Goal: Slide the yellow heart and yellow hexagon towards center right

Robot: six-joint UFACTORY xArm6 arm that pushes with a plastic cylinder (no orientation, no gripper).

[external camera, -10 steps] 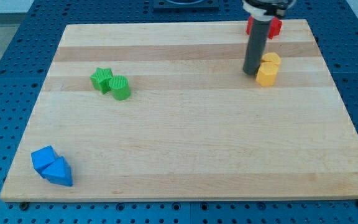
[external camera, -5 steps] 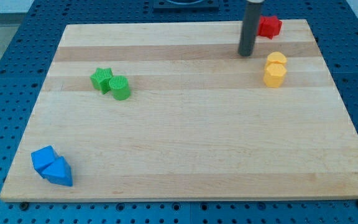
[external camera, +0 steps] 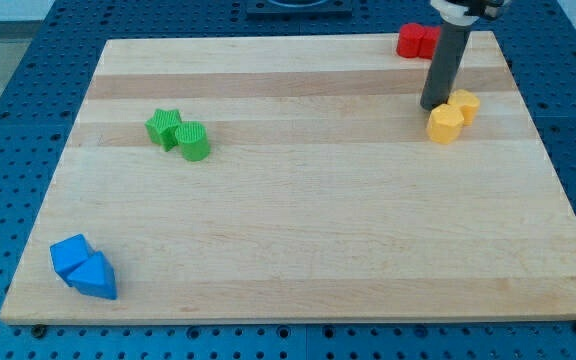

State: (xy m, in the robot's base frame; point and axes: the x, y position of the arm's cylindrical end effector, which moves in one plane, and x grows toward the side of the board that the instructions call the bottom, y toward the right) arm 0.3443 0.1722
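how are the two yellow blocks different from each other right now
The yellow hexagon lies lower and further to the view's left; the yellow heart lies higher, to the right. My tip stands just above the hexagon but left of the heart. Both are yellow and touch each other.

Wooden board [external camera: 298,250] carries yellow blocks [external camera: 452,115], red blocks [external camera: 415,41], green blocks [external camera: 179,134], blue blocks [external camera: 83,267].

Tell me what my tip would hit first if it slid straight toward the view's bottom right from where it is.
Your tip would likely meet the yellow hexagon almost at once; it sits just below-right of the tip, with the yellow heart beside it. Whether they already touch is unclear.
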